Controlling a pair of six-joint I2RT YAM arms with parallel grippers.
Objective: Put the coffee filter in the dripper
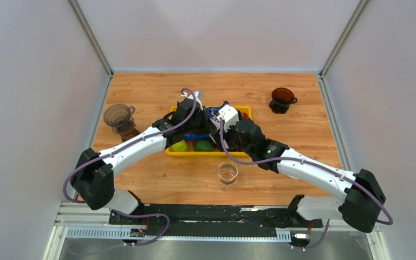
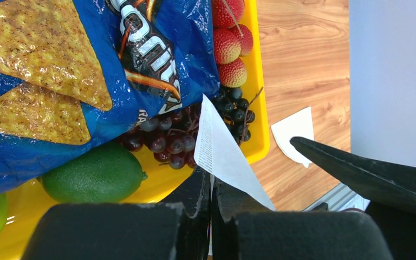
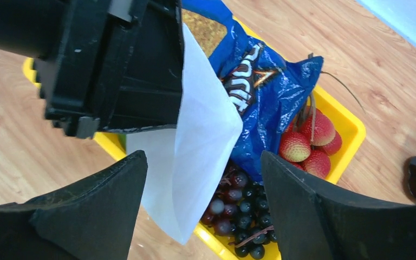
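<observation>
Both arms meet over the yellow tray (image 1: 211,154) mid-desk (image 1: 157,181). The left hand (image 2: 212,187) is pinched tight on the coffee filter (image 2: 225,151), its two black fingers (image 2: 197,189) pressed together with the white paper clamped by its edge. The filter sticks out from the grip, above the middle of the tray and over the grapes (image 2: 165,141), not touching them as far as can be told. In the right wrist view the same filter (image 3: 195,146) hangs from the left hand (image 3: 114,59) as a flat white fan shape. It sits in the gap of the right hand (image 3: 203,162), which is spread wide with one finger on each side of the paper and no contact visible. The tray holds a blue chips bag (image 2: 157,54), a green lime (image 2: 95,173), dark grapes and red lychees (image 2: 230,46). A second white paper piece (image 2: 294,132) lies flat on the desk just outside the tray. There are two drippers, both well apart from the filter. A smoky clear dripper (image 1: 119,115) sits on a brown base at the left desk edge, and a dark brown dripper (image 1: 283,99) stands at the far right. Neither one visibly has paper in it. A clear glass cup (image 1: 227,172) stands on the desk on the near side of the tray, between the two arms.
</observation>
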